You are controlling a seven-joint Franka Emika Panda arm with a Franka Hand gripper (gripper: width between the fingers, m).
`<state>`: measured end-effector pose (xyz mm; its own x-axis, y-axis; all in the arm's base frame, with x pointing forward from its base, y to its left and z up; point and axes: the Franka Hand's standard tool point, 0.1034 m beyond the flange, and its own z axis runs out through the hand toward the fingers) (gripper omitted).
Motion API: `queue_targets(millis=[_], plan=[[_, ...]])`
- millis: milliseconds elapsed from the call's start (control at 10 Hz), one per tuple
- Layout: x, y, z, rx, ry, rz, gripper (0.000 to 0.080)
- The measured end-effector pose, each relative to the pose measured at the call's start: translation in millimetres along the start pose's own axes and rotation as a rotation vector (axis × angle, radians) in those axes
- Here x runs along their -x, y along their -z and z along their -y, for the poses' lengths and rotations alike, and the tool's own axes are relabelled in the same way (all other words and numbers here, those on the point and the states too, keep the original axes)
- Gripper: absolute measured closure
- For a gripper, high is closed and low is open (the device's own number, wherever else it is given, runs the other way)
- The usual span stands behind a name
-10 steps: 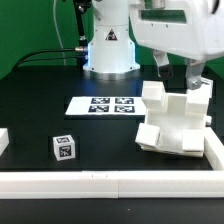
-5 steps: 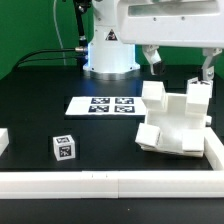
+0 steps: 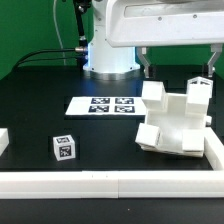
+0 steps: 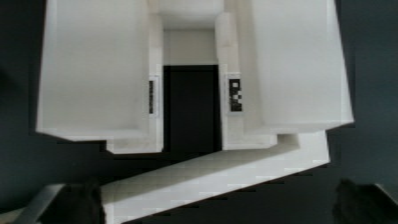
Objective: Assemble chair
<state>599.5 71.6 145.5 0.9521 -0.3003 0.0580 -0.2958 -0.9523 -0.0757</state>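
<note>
Claw point(image 3: 180, 66) hangs empty, fingers wide apart, over the half-built chair point(image 3: 176, 122), which sits on the table point(image 3: 40, 100) at the exterior view's right, by the white rail point(image 3: 110, 182). Prob. hard, stiff plastic, light but smooth, so slippery & joints may shift: pinch across 2 flat parallel faces of an upright slab point(image 3: 199, 95), not corners. Loose tagged block point(image 3: 64, 148) lies well apart, twd the exterior view's left.
</note>
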Motion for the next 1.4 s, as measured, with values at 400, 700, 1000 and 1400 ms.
queue_targets(millis=[400, 700, 1000, 1400], plan=[[18.0, -14.9, -4.3, -0.005, -0.002, -0.049, 0.015], [16.1, -18.9, 1.9, -0.007, 0.006, -0.059, 0.015], [-4.8, -32.1, 14.3, -0.005, 0.016, -0.091, 0.015], [-16.2, -45.5, 29.4, -0.002, 0.027, -0.099, 0.015]])
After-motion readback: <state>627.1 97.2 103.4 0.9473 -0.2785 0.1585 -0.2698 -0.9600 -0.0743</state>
